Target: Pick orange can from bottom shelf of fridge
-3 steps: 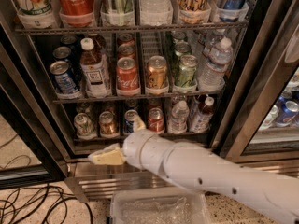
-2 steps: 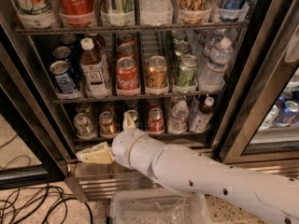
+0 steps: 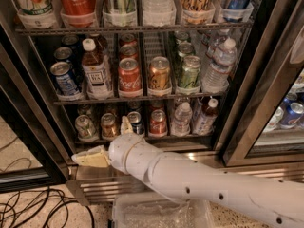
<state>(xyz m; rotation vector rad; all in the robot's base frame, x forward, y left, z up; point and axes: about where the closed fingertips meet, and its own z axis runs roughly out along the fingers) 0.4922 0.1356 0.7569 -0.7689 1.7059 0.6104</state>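
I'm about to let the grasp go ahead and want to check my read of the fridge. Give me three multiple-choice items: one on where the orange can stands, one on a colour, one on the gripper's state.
1. Where on the bottom shelf is the orange can?
A. Second from the left, between the green can and the blue can
B. Far right, past the bottles
C. Lying on the floor

2. What colour is the can just right of the blue can?
A. Silver
B. Red
C. Green

3. How is the gripper?
A. Shut on the orange can
B. Open, holding nothing, low before the shelf's left part
C. Shut on a bottle

Answers: 1 A, the green and blue cans flank it. 2 B, the red can stands there. 3 B, its fingers are spread wide and the orange can stands free.
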